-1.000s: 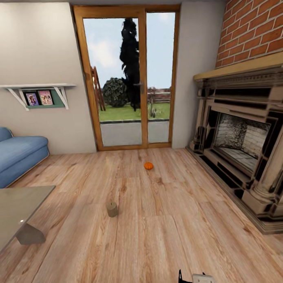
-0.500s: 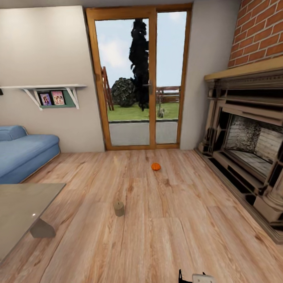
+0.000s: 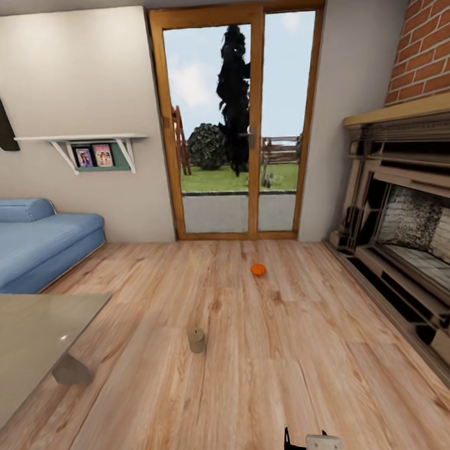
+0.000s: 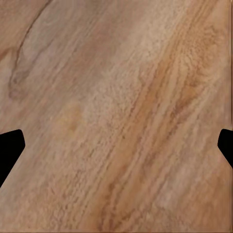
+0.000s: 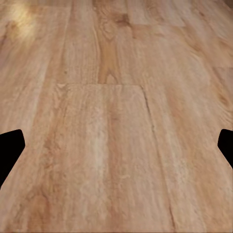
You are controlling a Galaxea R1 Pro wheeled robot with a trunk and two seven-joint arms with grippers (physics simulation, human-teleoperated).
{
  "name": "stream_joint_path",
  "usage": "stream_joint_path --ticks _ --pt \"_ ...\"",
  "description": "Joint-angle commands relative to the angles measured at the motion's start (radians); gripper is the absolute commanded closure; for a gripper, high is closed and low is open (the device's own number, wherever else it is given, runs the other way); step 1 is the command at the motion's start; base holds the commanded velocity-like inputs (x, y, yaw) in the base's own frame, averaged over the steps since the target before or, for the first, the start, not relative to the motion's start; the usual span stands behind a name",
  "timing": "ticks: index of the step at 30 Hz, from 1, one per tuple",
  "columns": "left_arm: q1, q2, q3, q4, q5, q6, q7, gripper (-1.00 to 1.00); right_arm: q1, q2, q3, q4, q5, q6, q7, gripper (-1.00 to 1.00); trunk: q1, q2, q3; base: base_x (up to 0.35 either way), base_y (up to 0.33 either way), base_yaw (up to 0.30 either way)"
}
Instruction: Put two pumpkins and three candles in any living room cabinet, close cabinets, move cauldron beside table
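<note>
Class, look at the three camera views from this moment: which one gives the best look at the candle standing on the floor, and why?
The head view. There the candle stands upright on the plank floor, whole and unobstructed, nearer than the pumpkin. The left and right wrist views look down on floorboards between open pincer fingers, with no candle among them.

The head camera looks forward and slightly down across the plank floor [image 3: 269, 379] toward the glass doors [image 3: 241, 120] at top centre, with the sofa [image 3: 37, 241] at left and the fireplace [image 3: 407, 225] at right. The glass coffee table [image 3: 28, 336] cuts into the lower left, and a bit of the robot shows at the bottom edge. The left wrist camera faces the floor [image 4: 116, 107] close up, grain running diagonally. The right wrist camera views the floor [image 5: 116, 121] at a shallower angle, from farther off. All three views share the floor.
</note>
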Motion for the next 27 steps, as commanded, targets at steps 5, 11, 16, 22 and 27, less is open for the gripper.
stream_joint_path --ticks 5,11,16,22,27 --pt "0.0 0.0 -0.009 0.0 0.006 -0.003 0.005 -1.0 -0.001 0.001 0.008 0.0 0.001 -0.006 -0.008 -1.0 0.0 0.0 -0.001 0.328 0.0 0.001" --pt "0.0 0.001 -0.012 -0.001 0.004 -0.002 0.005 -1.0 -0.001 0.0 0.007 0.001 0.0 -0.077 -0.008 -1.0 0.0 0.0 -0.001 0.329 0.0 0.0" --pt "0.0 0.004 -0.014 -0.027 0.003 0.01 0.005 -1.0 -0.001 -0.012 0.004 -0.007 0.001 -0.085 -0.008 -1.0 0.0 0.0 -0.001 0.33 0.0 0.0" --pt "0.0 0.002 -0.016 -0.169 -0.004 0.089 0.007 -1.0 -0.011 -0.027 0.003 -0.044 0.001 -0.079 -0.011 -1.0 0.0 0.0 -0.001 0.331 0.0 0.0" --pt "0.0 0.0 -0.016 -0.339 -0.02 0.331 0.013 -1.0 -0.057 -0.043 0.001 -0.121 0.0 -0.053 -0.015 -1.0 0.0 0.0 -0.001 0.332 0.0 0.0"
